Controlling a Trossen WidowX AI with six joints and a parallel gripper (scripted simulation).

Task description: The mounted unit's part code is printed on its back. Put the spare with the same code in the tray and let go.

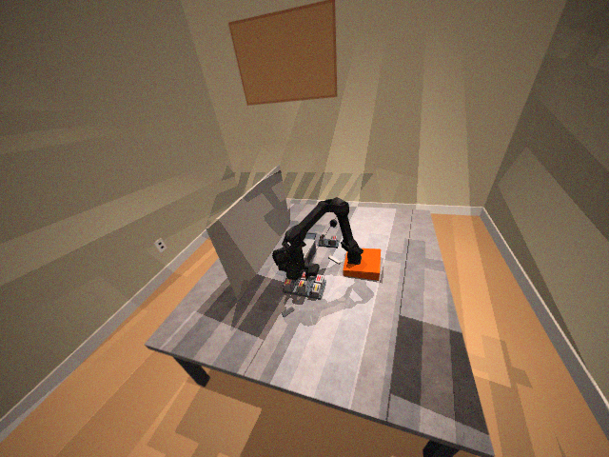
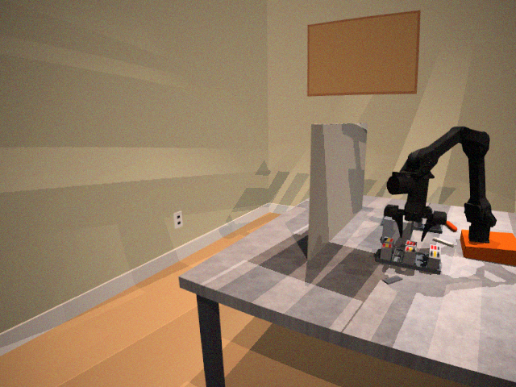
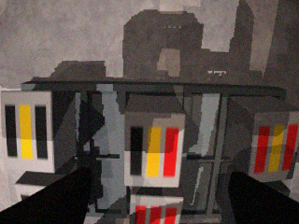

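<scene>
Gripper (image 3: 156, 212) part-open, empty, straddling the black-yellow-red spare (image 3: 153, 149) in rack (image 3: 156, 89); next: descend, close.

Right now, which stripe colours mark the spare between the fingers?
Black, yellow, red on the spare; wrist view shows it best.

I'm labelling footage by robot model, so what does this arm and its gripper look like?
The slim jointed black arm is matte, with rounded bulky joints and no cables or markings that I can make out. It stands on a flat orange rectangular base block. The black gripper ends in two dark, tapering pointed jaws; in the wrist view they appear as plain black wedges. No labels are legible at this resolution.
</scene>
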